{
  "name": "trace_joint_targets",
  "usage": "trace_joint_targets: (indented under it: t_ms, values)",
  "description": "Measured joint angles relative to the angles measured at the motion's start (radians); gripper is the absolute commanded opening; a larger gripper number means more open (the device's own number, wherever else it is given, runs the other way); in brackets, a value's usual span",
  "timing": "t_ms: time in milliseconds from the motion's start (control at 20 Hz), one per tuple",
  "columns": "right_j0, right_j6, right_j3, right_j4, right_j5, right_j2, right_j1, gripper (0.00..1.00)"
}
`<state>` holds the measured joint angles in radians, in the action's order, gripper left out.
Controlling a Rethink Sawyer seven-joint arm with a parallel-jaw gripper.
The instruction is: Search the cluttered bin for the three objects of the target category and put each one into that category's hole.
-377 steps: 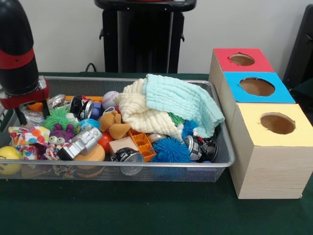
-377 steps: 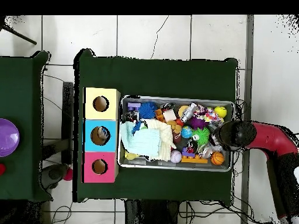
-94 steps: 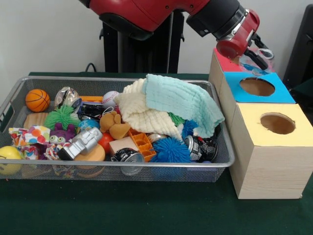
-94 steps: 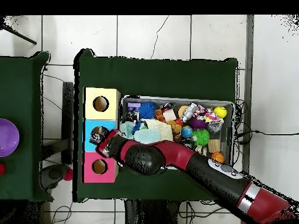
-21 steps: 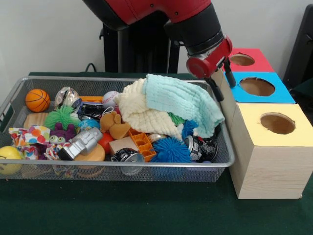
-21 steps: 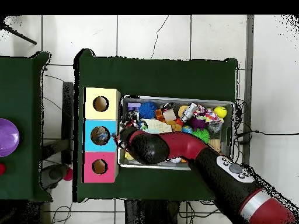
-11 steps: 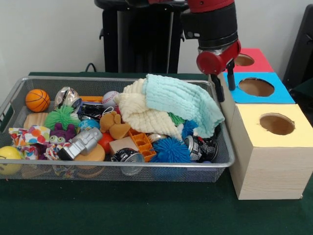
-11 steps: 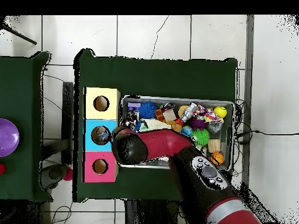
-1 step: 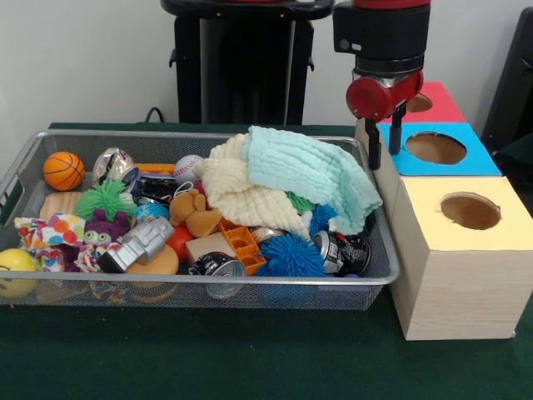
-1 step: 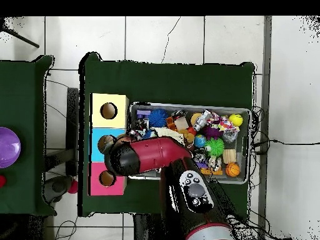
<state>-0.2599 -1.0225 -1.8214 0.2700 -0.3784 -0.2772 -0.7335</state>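
A: Setting?
B: Green table (image 9: 250, 367), white wall behind, tiled floor in the overhead view. Wire bin (image 9: 366, 283) on the table, three wooden boxes just right of it in the front view.

A: Boxes?
B: Red box (image 9: 433, 104) farthest back, blue box (image 9: 466, 158) in the middle, yellow box (image 9: 466, 250) nearest the camera. One round hole in each top.

A: Gripper?
B: Gripper (image 9: 383, 137) hangs from the red arm (image 10: 156, 155), pointing down, above the bin's right edge and the blue box's near-left corner. Two dark fingers (image 9: 374, 154) apart, nothing between them, so it's open and empty.

A: Task objects?
B: Can't tell which category is the target. All clutter sits in the bin. Cans (image 9: 341, 250) lie at the front right, another can (image 9: 218, 267) at the front middle.

A: Rest of the bin?
B: Mint cloth (image 9: 308, 171) on top of a cream cloth (image 9: 237, 196), piled centre-right. Blue spiky ball (image 9: 290, 254) in front of them, orange block (image 9: 243, 242) beside it. Teddy (image 9: 193, 210) in the middle, baseball (image 9: 187, 167) behind it. Silver toy (image 9: 141, 243) front-left, purple toy (image 9: 104, 229) next to it, green spiky ball (image 9: 104, 198) behind. Mini basketball (image 9: 63, 170) far left at the back, yellow ball (image 9: 15, 271) at the front left corner.

A: Overhead?
B: Arm covers the bin's lower-left part and part of the blue and red boxes.
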Motion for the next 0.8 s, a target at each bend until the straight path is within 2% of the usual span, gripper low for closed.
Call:
trace_joint_targets:
  t_ms: [450,800]
  values:
    - [-0.021,0.000,0.005,-0.021,-0.017,0.001,0.007,1.00]
    - [-0.107,0.000,0.025,-0.020,-0.017,0.058,0.030,1.00]
